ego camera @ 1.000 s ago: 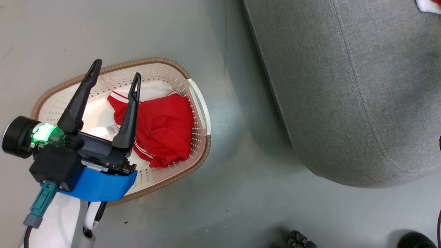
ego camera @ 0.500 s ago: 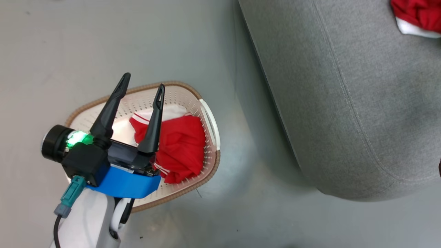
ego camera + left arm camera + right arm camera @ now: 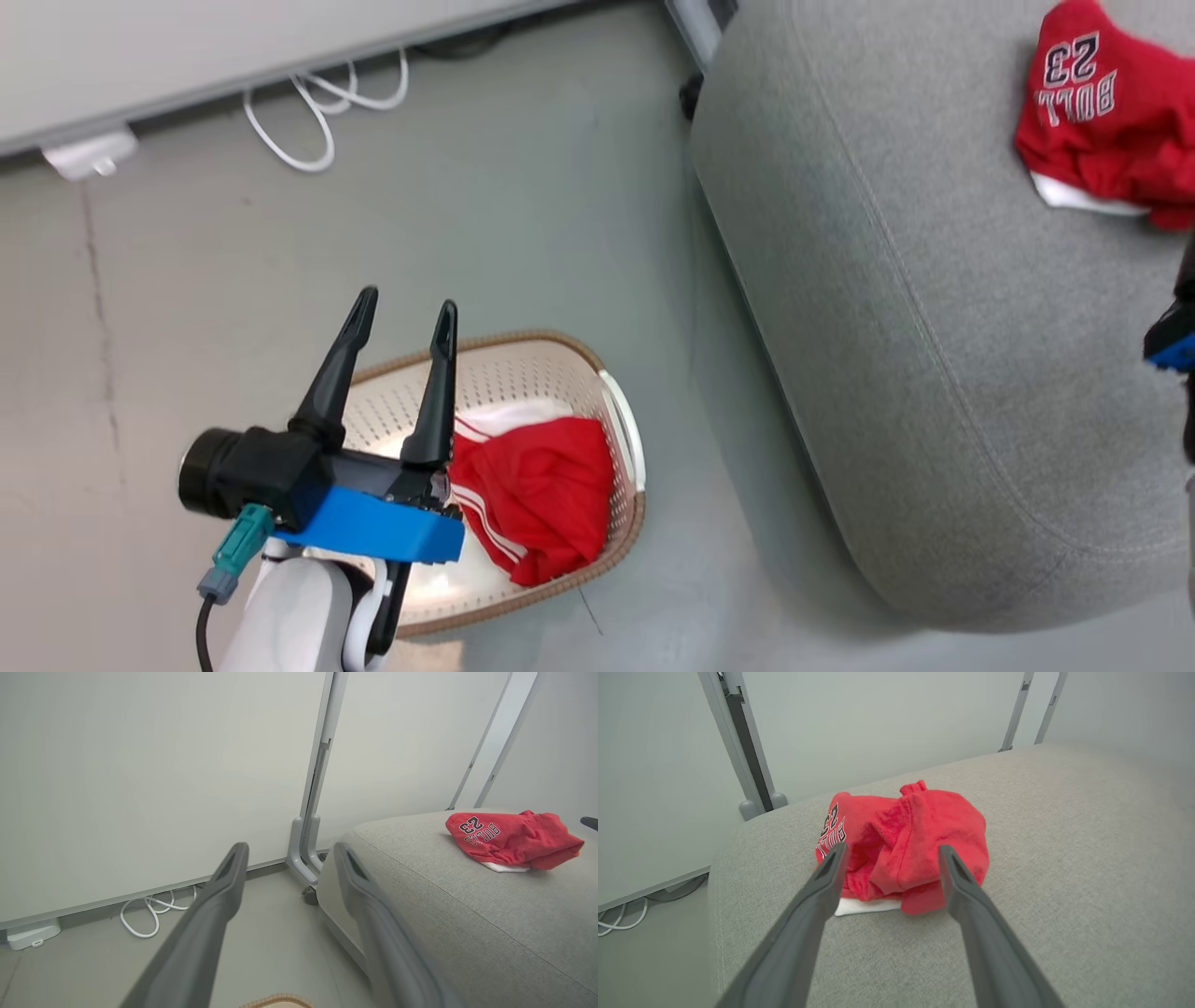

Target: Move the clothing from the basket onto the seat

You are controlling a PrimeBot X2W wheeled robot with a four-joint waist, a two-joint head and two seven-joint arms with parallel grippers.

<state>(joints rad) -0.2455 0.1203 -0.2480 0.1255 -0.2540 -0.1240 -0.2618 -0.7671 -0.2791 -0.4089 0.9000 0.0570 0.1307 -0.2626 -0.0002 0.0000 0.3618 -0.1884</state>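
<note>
Left gripper [image 3: 408, 301]: released, its two dark fingers spread with nothing between them, poised over the near-left part of the basket [image 3: 560, 339]. In the left wrist view the fingers point toward the wall [image 3: 140, 765] and the corner of the seat [image 3: 934, 327], and a sliver of the brown basket rim shows at the bottom edge. Right gripper [image 3: 893, 848]: likewise released, fingers apart and empty, held over the seat just short of the lettered garment [image 3: 915, 840], which shows between the two fingers in the right wrist view; whether the tips touch the cloth cannot be told. The basket stands on the grey floor [image 3: 523, 187], beside the seat but apart from it. Inside it, against the side nearer the seat, lies the striped garment [image 3: 546, 481], crumpled, bright red with white stripes, with something white under its far edge. The lettered garment, red with "BULL 23" lettering and a white edge, lies bunched on the seat's upper surface, well apart from the basket. Beyond the basket, a looped white cable [image 3: 313, 117] lies on the floor at the foot of the wall; a metal post [image 3: 317, 779] rises at the seat's far corner.
</note>
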